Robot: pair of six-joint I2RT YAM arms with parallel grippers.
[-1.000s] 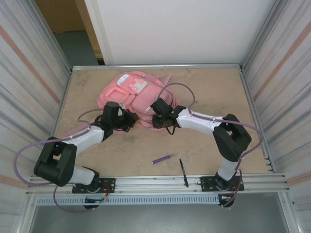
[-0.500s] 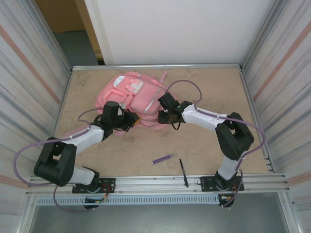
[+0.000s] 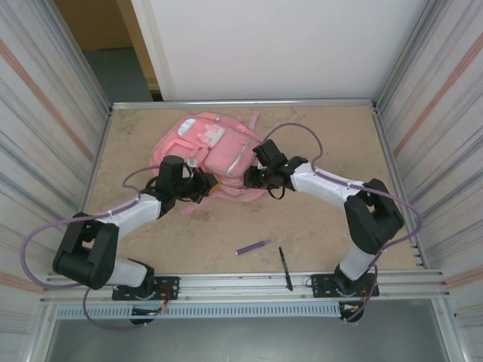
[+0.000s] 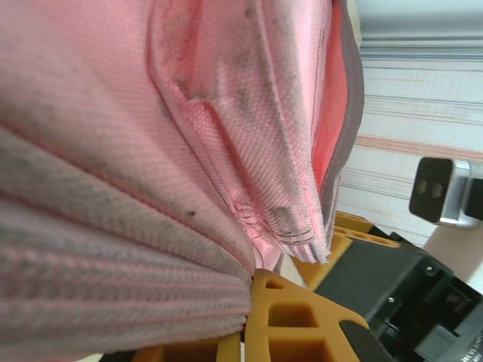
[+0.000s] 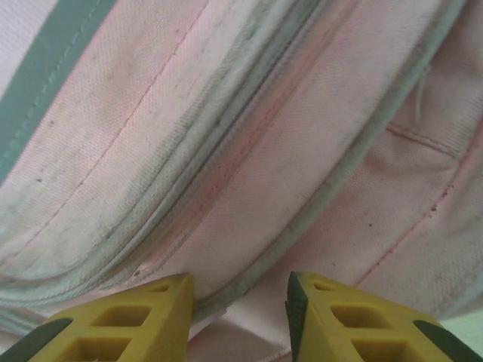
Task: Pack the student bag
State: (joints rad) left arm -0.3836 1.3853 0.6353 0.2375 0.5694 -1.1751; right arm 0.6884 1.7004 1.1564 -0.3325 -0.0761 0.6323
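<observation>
1. Nearest me, on the near side of the student bag (image 3: 215, 154) and well apart from it, a purple pen (image 3: 251, 246) and a black pen (image 3: 285, 268) are lying on the table (image 3: 332, 136). I'm guessing they are waiting to be packed.
2. The left gripper (image 3: 202, 185) is sitting at the bag's near-left edge. Its fingers are pressing together on a fold of pink fabric.
3. The right gripper (image 5: 240, 317) is working at the bag's near-right edge. Its yellow fingers (image 5: 121, 317) are standing partly apart and straddling a piped seam (image 5: 249, 188). I cannot tell whether they are actually biting on it.
4. The bag itself is lying flat beyond both grippers, with its white patch (image 3: 210, 136) facing up.
5. As I'm reading it, the two arms are trying to open the bag's mouth.
   - The left should be holding its pinch firmly as an anchor.
   - The right should be taking a full bite of the seam before pulling.
   - It should then be drawing away from the left and slightly upward, so the opening gapes instead of the whole bag sliding.
6. The overhead camera is giving the layout: both arms, the pens and the bag's outline.
   - The left wrist camera is adding grubby weave and a brighter pink lip (image 4: 332, 136) gaping beside the pinched fold.
   - The right wrist camera is adding a teal band (image 5: 53, 60) and the stitching.
</observation>
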